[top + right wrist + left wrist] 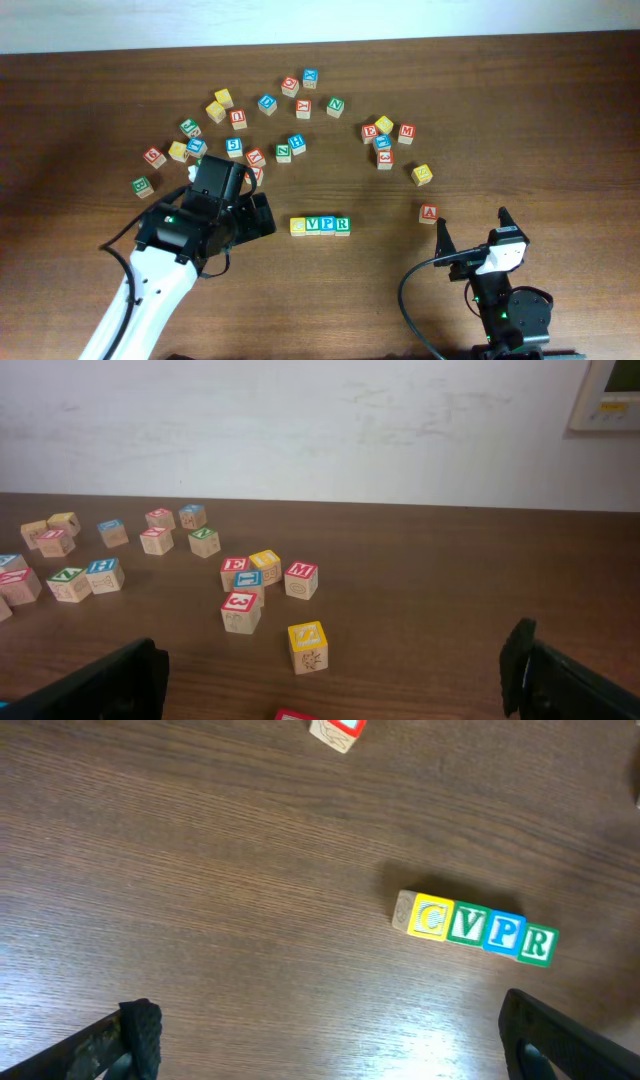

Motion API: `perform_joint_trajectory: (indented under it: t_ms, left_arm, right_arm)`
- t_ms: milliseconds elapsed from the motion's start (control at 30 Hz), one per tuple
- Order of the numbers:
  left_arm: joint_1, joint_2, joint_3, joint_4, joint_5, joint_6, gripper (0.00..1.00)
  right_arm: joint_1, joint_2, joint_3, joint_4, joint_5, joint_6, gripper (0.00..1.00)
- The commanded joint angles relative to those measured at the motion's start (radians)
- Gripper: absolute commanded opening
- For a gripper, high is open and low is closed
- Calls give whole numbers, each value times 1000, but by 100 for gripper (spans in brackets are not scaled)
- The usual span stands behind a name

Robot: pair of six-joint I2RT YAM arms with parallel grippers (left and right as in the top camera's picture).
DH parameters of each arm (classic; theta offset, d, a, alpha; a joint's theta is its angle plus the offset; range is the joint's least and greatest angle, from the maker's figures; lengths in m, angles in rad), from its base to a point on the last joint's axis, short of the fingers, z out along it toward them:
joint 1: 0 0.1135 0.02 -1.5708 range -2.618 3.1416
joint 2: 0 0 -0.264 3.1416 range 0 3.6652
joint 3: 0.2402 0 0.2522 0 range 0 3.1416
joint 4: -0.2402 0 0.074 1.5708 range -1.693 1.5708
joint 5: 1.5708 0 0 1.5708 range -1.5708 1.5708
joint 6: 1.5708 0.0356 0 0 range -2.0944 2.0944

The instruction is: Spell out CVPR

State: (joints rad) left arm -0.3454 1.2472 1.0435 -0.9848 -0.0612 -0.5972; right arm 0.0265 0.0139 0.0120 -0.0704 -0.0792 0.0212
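Four letter blocks stand touching in a row at the table's middle: yellow C [298,226], green V [313,225], blue P [328,225] and green R [342,226]. The left wrist view shows the same row, C [430,918], V [467,925], P [504,932], R [537,942]. My left gripper [262,216] is open and empty, just left of the row, with only bare wood between its fingers [330,1040]. My right gripper [472,228] is open and empty at the front right, with its fingers wide apart in the right wrist view [335,675].
Several loose letter blocks lie scattered across the far half of the table, among them a red A block [429,213], a yellow block [422,174] and a red 3 block [240,610]. A red block [338,732] lies beyond the left gripper.
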Motion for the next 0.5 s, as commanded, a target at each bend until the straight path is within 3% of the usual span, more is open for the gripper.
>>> perform_joint_trajectory:
  t_ms: [0, 100, 233, 367, 467]
  left_arm:
    - [5, -6, 12, -1, -27, 11, 99]
    - [4, -7, 10, -2, -40, 12, 99]
    - [6, -42, -10, -1, -118, 151, 99]
    - [60, -100, -41, 0, -124, 163, 99]
    - [117, -185, -93, 39, -91, 278, 99]
  right_arm:
    - [-7, -11, -6, -2, -6, -6, 98]
    - [-7, -10, -6, -2, -6, -6, 98]
    - [-7, -10, -6, -2, -6, -6, 98]
    - [-7, -10, -6, -2, -6, -6, 98]
    - [-7, -10, -6, -2, -6, -6, 98]
